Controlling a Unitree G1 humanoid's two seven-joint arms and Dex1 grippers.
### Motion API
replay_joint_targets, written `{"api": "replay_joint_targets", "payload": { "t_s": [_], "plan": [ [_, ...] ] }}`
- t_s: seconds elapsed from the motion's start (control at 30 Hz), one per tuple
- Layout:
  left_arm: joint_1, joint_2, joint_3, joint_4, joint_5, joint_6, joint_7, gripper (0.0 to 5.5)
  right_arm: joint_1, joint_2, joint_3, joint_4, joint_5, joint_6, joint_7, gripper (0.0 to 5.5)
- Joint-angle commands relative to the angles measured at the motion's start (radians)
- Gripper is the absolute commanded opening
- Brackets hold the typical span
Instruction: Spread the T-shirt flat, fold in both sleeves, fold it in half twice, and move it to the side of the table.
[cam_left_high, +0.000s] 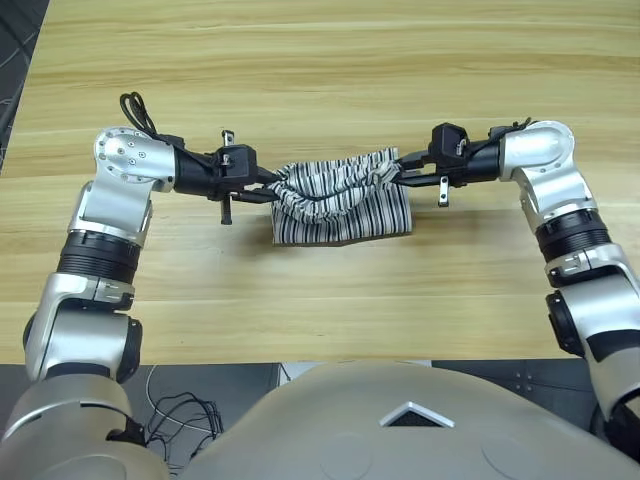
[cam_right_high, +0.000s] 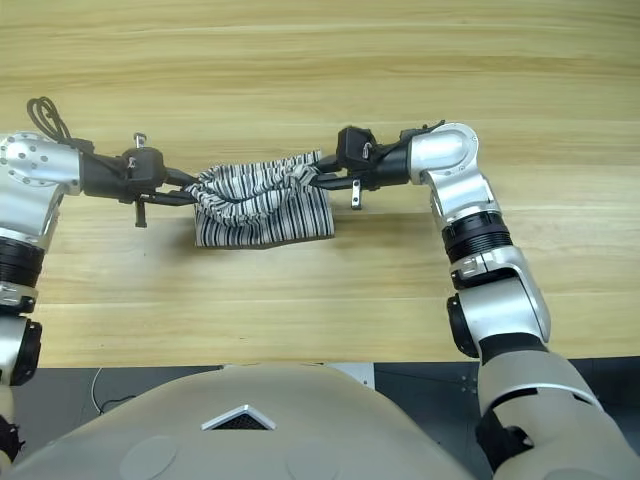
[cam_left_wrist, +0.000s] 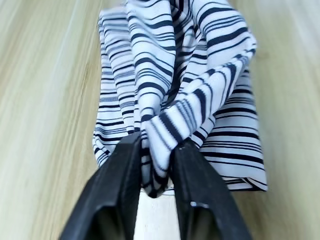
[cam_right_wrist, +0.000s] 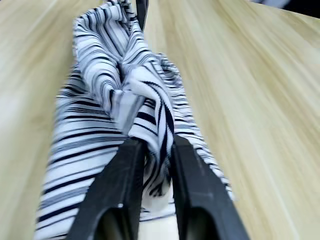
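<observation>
Left fingers (cam_left_wrist: 117, 195) and right fingers (cam_right_wrist: 120, 190) pinch opposite ends of the striped T-shirt (cam_left_high: 340, 205) (bottom edge resting on the table (cam_left_high: 300, 60)), probably to fold it over.

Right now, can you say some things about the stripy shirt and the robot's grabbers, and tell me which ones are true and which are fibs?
1. The left end effector is shut on the T-shirt. True.
2. The T-shirt lies spread flat on the table. False: it is bunched up, with its top edge held between the two end effectors.
3. The right end effector is open and away from the cloth. False: it is shut on the T-shirt too.
4. The T-shirt has dark and white stripes. True.
</observation>
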Motion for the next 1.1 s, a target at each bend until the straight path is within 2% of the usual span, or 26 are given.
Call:
{"api": "replay_joint_targets", "payload": {
  "t_s": [0.03, 0.17, 0.2, 0.3, 0.4, 0.47, 0.53, 0.7, 0.8, 0.87, 0.97, 1.1],
  "plan": [
    [-0.101, -0.020, 0.033, 0.182, 0.028, -0.030, 0.016, 1.72, -0.098, 0.045, -0.039, 0.145, -0.053, -0.064, -0.107, 1.57],
    [-0.244, -0.021, 0.090, 0.480, 0.053, -0.093, 0.084, 2.49, -0.173, 0.064, -0.058, 0.318, -0.111, -0.118, -0.202, 2.44],
    [-0.269, -0.018, 0.100, 0.542, 0.070, -0.111, 0.117, 2.51, -0.185, 0.063, -0.057, 0.352, -0.133, -0.134, -0.228, 2.58],
    [-0.295, -0.009, 0.121, 0.642, 0.096, -0.165, 0.173, 2.51, -0.195, 0.074, -0.100, 0.378, -0.111, -0.173, -0.233, 2.58],
    [-0.299, -0.010, 0.154, 0.680, 0.093, -0.207, 0.190, 2.51, -0.146, 0.130, -0.186, 0.213, 0.063, -0.151, -0.104, 2.58],
    [-0.297, -0.011, 0.177, 0.701, 0.087, -0.221, 0.205, 2.51, -0.049, 0.171, -0.166, -0.012, 0.175, -0.067, 0.000, 2.58],
    [-0.292, -0.014, 0.189, 0.716, 0.096, -0.233, 0.220, 2.51, 0.025, 0.196, -0.109, -0.148, 0.193, -0.014, 0.039, 2.58],
    [-0.287, -0.029, 0.212, 0.723, 0.096, -0.256, 0.231, 2.51, 0.078, 0.252, -0.048, -0.133, 0.118, -0.015, 0.001, 2.58],
    [-0.213, -0.055, 0.224, 0.587, 0.020, -0.277, 0.075, 2.51, 0.101, 0.272, -0.023, -0.101, 0.079, -0.028, -0.014, 2.58],
    [-0.103, -0.078, 0.208, 0.354, -0.050, -0.254, -0.009, 2.51, 0.104, 0.281, -0.012, -0.058, 0.053, -0.046, -0.026, 2.58],
    [0.008, -0.101, 0.172, 0.095, -0.077, -0.205, -0.017, 2.51, 0.079, 0.296, -0.014, 0.045, 0.012, -0.076, -0.057, 2.58],
    [0.072, -0.099, 0.169, -0.083, -0.098, -0.128, 0.007, 2.51, -0.004, 0.319, -0.023, 0.268, -0.063, -0.117, -0.138, 2.58]
  ]
}}
